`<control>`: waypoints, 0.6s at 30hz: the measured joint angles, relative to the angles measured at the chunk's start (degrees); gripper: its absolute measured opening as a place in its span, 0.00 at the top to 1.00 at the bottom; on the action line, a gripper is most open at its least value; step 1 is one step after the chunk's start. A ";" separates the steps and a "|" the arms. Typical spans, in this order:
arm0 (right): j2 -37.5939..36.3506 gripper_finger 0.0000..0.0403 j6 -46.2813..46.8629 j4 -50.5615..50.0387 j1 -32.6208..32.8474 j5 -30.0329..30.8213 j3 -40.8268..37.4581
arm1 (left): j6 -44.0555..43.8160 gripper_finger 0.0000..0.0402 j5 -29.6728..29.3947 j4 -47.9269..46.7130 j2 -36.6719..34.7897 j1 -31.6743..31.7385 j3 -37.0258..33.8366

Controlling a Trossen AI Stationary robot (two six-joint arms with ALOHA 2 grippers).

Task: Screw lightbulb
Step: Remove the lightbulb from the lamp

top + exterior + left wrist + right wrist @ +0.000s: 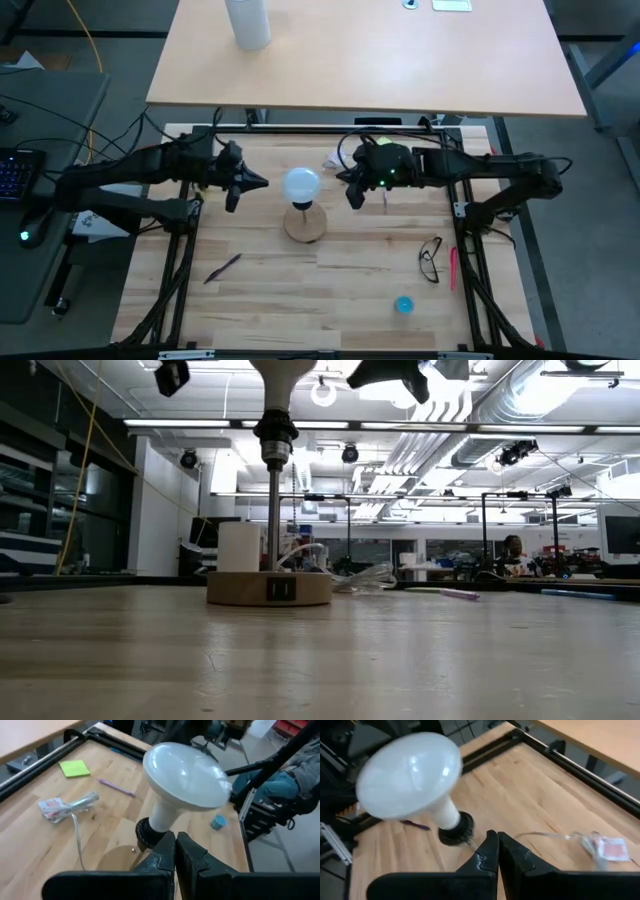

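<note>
The lightbulb (301,184) is seated neck-down in the black socket (146,834) atop a slim post that rises from the round wooden base (306,224). It stands between the two grippers and is touched by neither. In both wrist views the frosted globe is seen just beyond the fingertips, with the pale neck entering the socket.

The left gripper (258,183) is held just beside the bulb on one side, its fingers (159,854) pressed together with nothing between them. The right gripper (345,181) is held just beside the bulb on the opposite side — its fingers (489,851) are likewise closed on nothing.

Farther out, a clear plastic packet (65,806) with a red-and-white label, a purple pen (223,267), a pair of glasses (430,259) and a small blue object (403,304) are scattered on the wooden table (300,300). A tall white cylinder (248,22) stands on the separate tabletop beyond the grippers.
</note>
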 joint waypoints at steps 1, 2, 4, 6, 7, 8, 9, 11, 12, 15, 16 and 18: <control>-0.47 1.00 -0.16 -0.24 -0.12 -0.46 0.00 | -0.02 1.00 -0.70 -0.47 -0.91 -0.28 0.00; -0.88 1.00 -0.39 -0.29 -0.22 -1.35 0.00 | 0.11 1.00 -2.13 -0.64 -1.80 -0.50 0.00; -1.43 1.00 -0.57 -0.18 0.01 -3.43 0.00 | 1.08 1.00 -7.07 -0.84 -2.93 -0.73 0.01; -1.44 1.00 -0.10 0.19 0.89 -6.08 0.00 | 2.84 1.00 -13.05 -0.57 -3.20 -0.43 0.02; -1.29 1.00 0.11 0.19 1.59 -7.11 0.00 | 3.79 1.00 -15.23 -0.35 -3.01 0.07 0.02; -0.97 1.00 0.38 0.21 2.37 -7.78 0.00 | 4.62 1.00 -16.18 0.15 -2.50 0.73 0.02; -0.61 1.00 0.55 0.26 3.11 -8.29 0.00 | 5.05 1.00 -16.11 0.94 -1.79 1.55 0.02; 0.61 1.00 0.91 1.16 4.67 -9.38 0.00 | 5.95 1.00 -15.31 2.95 0.09 3.23 0.02; 1.40 1.00 0.90 2.47 5.47 -9.81 0.00 | 6.36 1.00 -14.86 4.38 1.33 3.82 0.02; 3.81 1.00 0.35 9.10 7.27 -11.12 0.00 | 7.34 1.00 -12.73 11.36 5.45 5.23 0.02; 4.60 1.00 0.28 11.53 7.62 -11.67 0.00 | 7.93 1.00 -11.27 13.85 6.89 5.67 0.01; 6.00 1.00 0.38 15.22 7.89 -11.92 0.00 | 8.46 1.00 -7.53 18.20 9.68 6.27 0.02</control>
